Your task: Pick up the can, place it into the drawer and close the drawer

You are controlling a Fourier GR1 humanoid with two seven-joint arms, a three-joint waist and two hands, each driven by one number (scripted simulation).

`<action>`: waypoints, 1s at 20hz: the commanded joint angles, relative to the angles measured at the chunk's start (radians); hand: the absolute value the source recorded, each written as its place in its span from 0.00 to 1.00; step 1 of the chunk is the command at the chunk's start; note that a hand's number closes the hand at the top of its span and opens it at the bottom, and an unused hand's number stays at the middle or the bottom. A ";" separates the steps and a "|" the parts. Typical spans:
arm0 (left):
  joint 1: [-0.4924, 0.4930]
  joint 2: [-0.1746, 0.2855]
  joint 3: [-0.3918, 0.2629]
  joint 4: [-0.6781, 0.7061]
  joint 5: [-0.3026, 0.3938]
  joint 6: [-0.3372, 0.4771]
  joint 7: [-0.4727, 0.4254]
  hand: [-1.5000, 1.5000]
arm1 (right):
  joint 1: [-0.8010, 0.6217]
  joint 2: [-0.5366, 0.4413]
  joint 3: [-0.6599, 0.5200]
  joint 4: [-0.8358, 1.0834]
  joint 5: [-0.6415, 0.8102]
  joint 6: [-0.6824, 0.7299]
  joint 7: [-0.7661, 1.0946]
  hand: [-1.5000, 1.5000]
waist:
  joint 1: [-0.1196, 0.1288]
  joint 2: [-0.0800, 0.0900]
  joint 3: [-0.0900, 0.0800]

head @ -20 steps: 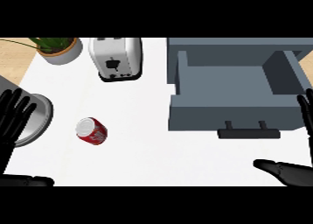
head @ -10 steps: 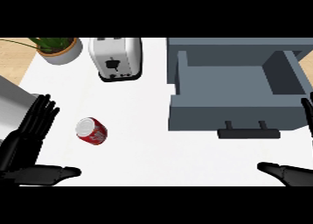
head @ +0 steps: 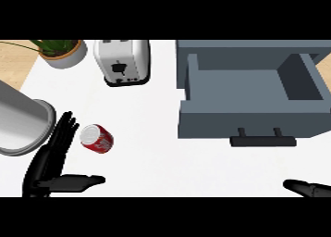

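A red can (head: 98, 138) with a silver top lies on the white counter at the left. My left hand (head: 51, 159) is open just left of the can, fingers straight and pointing up, thumb stretched right below it; it does not hold the can. The grey drawer (head: 254, 118) stands pulled open at the right, its inside bare, a dark handle (head: 262, 140) on its front. Only the thumb (head: 313, 188) and a fingertip of my right hand show at the lower right edge, open and apart from the drawer.
A white toaster (head: 123, 61) stands at the back middle. A potted plant (head: 59, 50) sits at the back left. A large silver cylinder (head: 12, 120) lies at the left edge beside my left hand. The drawer's cabinet (head: 254, 47) runs along the back right.
My left hand has moved right and forward, from the left edge to just beside the can. My right hand has slid further out toward the right edge. The can has not moved.
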 commanded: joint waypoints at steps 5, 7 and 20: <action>-0.064 0.005 0.065 0.279 -0.018 0.030 -0.194 0.00 | 0.069 0.000 -0.054 -0.090 -0.068 0.052 0.024 0.00 | -0.003 0.000 0.000; -0.099 0.033 0.085 0.302 0.002 0.016 -0.160 0.00 | 0.051 0.048 0.020 -0.088 0.039 0.010 0.015 0.00 | 0.000 0.000 0.000; -0.245 0.069 0.131 0.756 -0.005 0.010 -0.428 0.00 | 0.068 -0.018 -0.131 -0.115 -0.103 0.102 0.072 0.00 | -0.004 0.000 0.000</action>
